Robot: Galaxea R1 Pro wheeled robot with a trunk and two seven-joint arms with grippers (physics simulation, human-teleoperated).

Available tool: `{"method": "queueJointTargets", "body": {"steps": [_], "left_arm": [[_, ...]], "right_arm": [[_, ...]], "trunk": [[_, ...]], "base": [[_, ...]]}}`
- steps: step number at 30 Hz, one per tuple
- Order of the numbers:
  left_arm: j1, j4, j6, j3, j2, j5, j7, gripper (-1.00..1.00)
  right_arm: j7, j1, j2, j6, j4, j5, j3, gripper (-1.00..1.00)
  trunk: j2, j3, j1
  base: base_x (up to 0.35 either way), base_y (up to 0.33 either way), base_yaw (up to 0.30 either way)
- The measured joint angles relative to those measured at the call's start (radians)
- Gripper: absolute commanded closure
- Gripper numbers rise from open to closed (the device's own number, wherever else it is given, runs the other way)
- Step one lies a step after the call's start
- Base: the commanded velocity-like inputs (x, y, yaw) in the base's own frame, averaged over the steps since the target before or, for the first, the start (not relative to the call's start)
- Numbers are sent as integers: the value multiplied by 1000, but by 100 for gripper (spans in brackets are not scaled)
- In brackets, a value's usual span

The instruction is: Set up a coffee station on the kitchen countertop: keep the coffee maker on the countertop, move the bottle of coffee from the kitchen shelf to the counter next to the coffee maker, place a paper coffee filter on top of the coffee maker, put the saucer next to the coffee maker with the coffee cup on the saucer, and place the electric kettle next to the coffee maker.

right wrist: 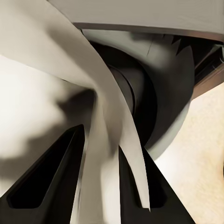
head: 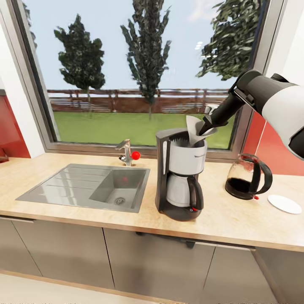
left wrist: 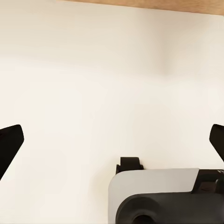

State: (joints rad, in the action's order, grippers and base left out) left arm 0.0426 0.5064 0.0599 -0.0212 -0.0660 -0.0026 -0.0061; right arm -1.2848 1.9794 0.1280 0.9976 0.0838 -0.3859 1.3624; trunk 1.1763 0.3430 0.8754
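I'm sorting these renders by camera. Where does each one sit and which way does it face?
Head: above the counter, facing the window, coffee maker and right arm.
Left wrist: faces a pale surface; open left gripper fingertips at the edges.
Right wrist: looks into the coffee maker; right gripper pinches the paper filter.
Head and right wrist share filter and coffee maker.

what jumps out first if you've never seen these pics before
The right claw draws the eye first: it pinches a pale paper coffee filter right over the open top of the coffee maker, which stands mid-counter just right of the grey sink. Next come the glass electric kettle and white saucer further right on the countertop, under a big window with trees.
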Motion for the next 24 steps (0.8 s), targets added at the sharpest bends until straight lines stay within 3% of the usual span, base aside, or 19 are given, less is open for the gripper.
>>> {"method": "queueJointTargets", "body": {"steps": [24], "left_arm": [[0, 0, 0, 0, 0, 0, 0, -100]], "right_arm": [[0, 0, 0, 0, 0, 0, -1, 100]], "trunk": [[0, 18, 0]], "base": [[0, 0, 0]]}}
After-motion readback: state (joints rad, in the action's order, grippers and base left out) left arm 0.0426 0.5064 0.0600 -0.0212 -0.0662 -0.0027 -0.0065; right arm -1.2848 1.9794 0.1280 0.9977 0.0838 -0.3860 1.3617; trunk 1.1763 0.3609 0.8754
